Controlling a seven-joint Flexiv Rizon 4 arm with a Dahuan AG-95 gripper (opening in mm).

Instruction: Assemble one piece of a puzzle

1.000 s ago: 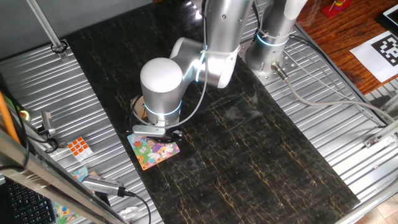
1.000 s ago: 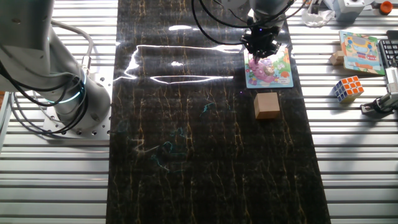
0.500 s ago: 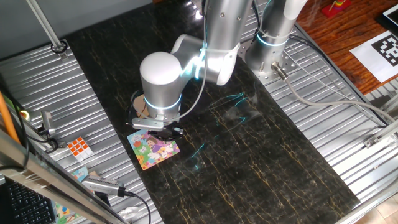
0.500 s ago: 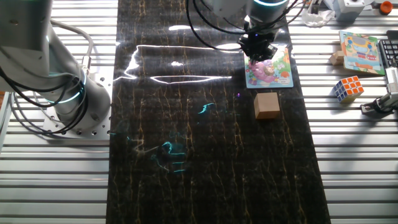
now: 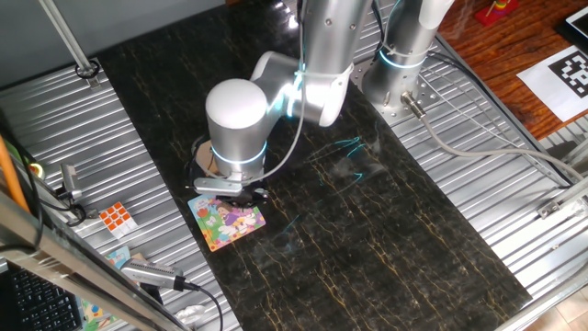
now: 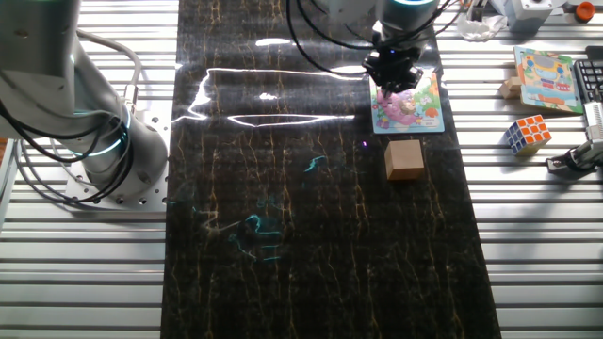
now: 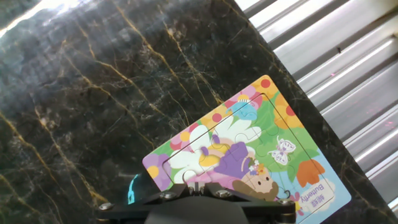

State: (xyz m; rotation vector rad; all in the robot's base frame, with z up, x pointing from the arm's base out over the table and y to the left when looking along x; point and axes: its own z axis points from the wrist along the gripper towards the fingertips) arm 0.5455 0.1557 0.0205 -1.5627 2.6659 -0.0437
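Hovering low over the near edge of the puzzle [image 7: 249, 149], the gripper [image 6: 394, 77] in the hand view showing only as a dark bar along the bottom margin, fingertips just in frame. Impossible to tell whether the jaws stand apart or together: black hardware bunched up in the other fixed view, and hidden under the arm's round white joint [image 5: 237, 115] in the one fixed view. No sign of the piece anywhere as a separate thing; perhaps pinched between the fingers, perhaps already pressed into the board, not to be settled from these views. No open gap visible in the picture either, though the lower rows of the board are cut off by the gripper bar.

Placed flat on the dark marbled mat [image 6: 283, 235], close to its edge beside the ribbed metal table [image 7: 348, 56], the puzzle likely sits there for reach straight down from above. Tilted in the hand view only because of the camera's angle.

Just beside the puzzle, apart from it, the tan block [image 6: 404, 158]. Well off on the ribbing, a Rubik's cube [image 6: 528, 134] and a second picture board [image 6: 545, 79], neither in play.
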